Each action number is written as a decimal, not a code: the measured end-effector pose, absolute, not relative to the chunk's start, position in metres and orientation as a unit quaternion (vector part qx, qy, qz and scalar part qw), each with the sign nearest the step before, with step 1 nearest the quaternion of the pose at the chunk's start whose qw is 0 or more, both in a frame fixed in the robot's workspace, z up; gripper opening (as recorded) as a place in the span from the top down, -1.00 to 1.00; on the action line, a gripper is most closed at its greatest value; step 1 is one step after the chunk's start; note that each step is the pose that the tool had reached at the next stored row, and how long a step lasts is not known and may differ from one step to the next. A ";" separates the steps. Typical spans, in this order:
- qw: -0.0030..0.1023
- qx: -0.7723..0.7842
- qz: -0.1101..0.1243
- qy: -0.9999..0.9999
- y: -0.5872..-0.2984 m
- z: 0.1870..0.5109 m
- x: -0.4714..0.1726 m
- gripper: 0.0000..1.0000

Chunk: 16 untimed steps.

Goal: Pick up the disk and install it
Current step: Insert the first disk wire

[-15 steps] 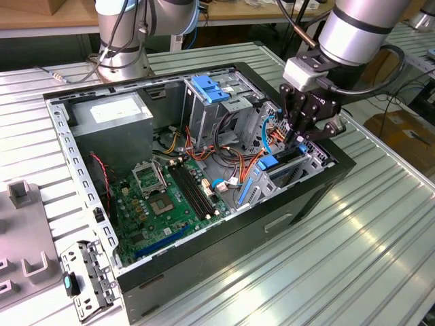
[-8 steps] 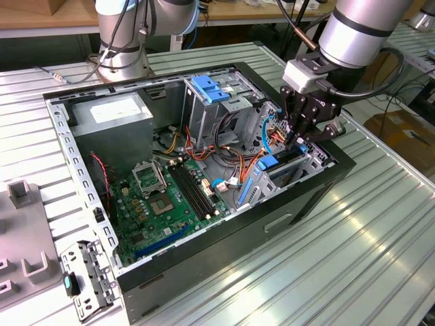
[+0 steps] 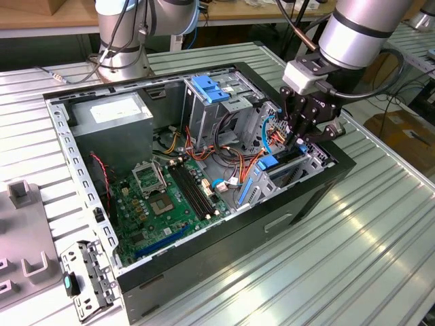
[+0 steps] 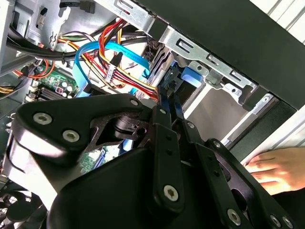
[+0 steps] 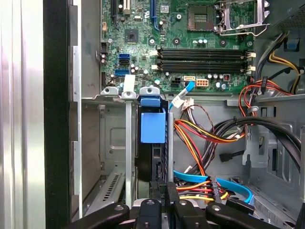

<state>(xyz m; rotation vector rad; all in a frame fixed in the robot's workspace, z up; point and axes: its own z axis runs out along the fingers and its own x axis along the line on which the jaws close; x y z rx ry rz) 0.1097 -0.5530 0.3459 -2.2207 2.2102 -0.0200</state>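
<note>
One arm, one drive: I had the gripper [image 3: 304,138] down inside the open computer case [image 3: 299,204] on the ribbed metal tabletop [image 3: 353,258], at the drive bay [image 3: 309,163] on the exterior view's right. The disk [image 5: 151,143] stood on edge in that bay, its blue plastic bracket [image 5: 152,125] uppermost in the first wrist view, seated between the bay's metal walls and apparently most of the way home. The gripper's fingers [image 4: 167,106] were drawn nearly together on the disk's edge in the second wrist view; I judged them to be pinching it, though the contact itself was hidden behind the linkage.

I took the disk for a dense, rigid thing: metal-bodied, heavier than its slim shape suggests, with smooth sides likely to slip under a light pinch. It probably tolerates firm pressure on its edges but not knocks or twisting in the rails. The best hold, I judged, was across its thin edges near the bracket, where the plastic gives some friction.

A bundle of red, yellow and orange cables [image 5: 200,136] and a light blue data cable [image 5: 228,183] crowded just beside the bay. The motherboard [image 3: 170,197] lay beyond. A person's hand [image 4: 279,167] rested outside the case wall.
</note>
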 end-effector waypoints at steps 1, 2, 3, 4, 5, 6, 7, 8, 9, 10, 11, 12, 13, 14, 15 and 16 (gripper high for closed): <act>0.004 -0.709 -0.006 0.705 -0.553 0.346 0.110 0.66; 0.004 -0.709 -0.006 0.705 -0.553 0.346 0.110 0.66; 0.004 -0.709 -0.006 0.705 -0.553 0.346 0.110 0.66; 0.004 -0.709 -0.006 0.705 -0.553 0.346 0.110 0.66; 0.004 -0.709 -0.006 0.705 -0.553 0.346 0.110 0.66; 0.004 -0.709 -0.006 0.705 -0.553 0.346 0.110 0.66; 0.004 -0.709 -0.006 0.705 -0.553 0.346 0.110 0.66; 0.004 -0.709 -0.006 0.705 -0.553 0.346 0.110 0.66; 0.004 -0.709 -0.006 0.705 -0.553 0.346 0.110 0.66; 0.004 -0.709 -0.006 0.705 -0.553 0.346 0.110 0.66; 0.004 -0.709 -0.006 0.705 -0.553 0.346 0.110 0.66; 0.004 -0.709 -0.006 0.705 -0.553 0.346 0.110 0.66; 0.004 -0.709 -0.006 0.705 -0.553 0.347 0.110 0.66; 0.004 -0.709 -0.006 0.705 -0.553 0.347 0.110 0.66; 0.004 -0.709 -0.006 0.705 -0.553 0.347 0.110 0.66; 0.004 -0.709 -0.006 0.705 -0.553 0.347 0.110 0.66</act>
